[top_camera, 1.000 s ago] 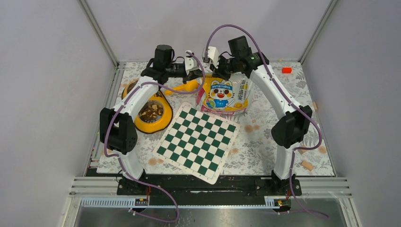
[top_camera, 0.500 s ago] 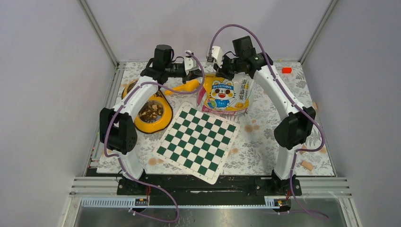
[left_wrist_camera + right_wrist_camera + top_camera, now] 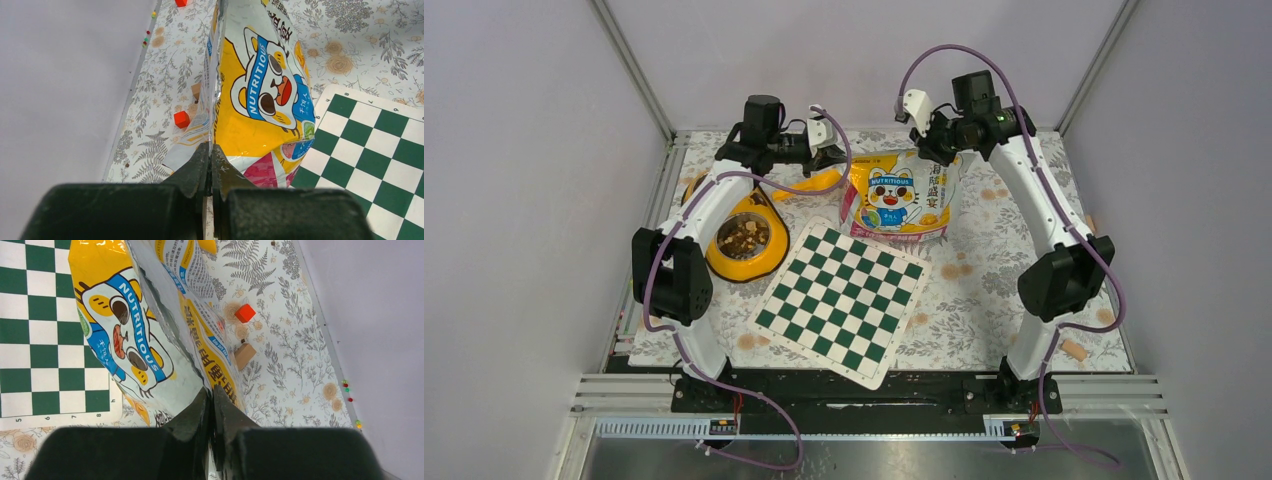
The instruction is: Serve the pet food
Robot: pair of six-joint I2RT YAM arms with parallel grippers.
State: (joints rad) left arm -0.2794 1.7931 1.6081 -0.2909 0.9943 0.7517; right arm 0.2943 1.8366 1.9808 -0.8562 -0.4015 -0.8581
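Note:
The pet food bag (image 3: 901, 195), yellow with a cartoon animal, stands at the back middle of the table. My left gripper (image 3: 832, 156) is shut on the left edge of its top, and the thin foil shows pinched between the jaws in the left wrist view (image 3: 210, 149). On the right edge of the top my right gripper (image 3: 937, 152) is shut too (image 3: 211, 391), so the bag mouth is stretched between both. Brown pet food (image 3: 742, 238) lies in a yellow bowl (image 3: 766, 258) to the left. A yellow scoop (image 3: 812, 183) lies between bowl and bag.
A green and white checkerboard (image 3: 844, 297) lies in front of the bag. Behind the bag are a red cube (image 3: 182, 119) and a wooden block (image 3: 244, 355). Another wooden block (image 3: 1075, 349) lies near the right front. Grey walls close in the back and sides.
My right gripper has moved right and back with the bag's edge, and the left one slightly left, pulling the bag's top wider. The bowl and board have not moved.

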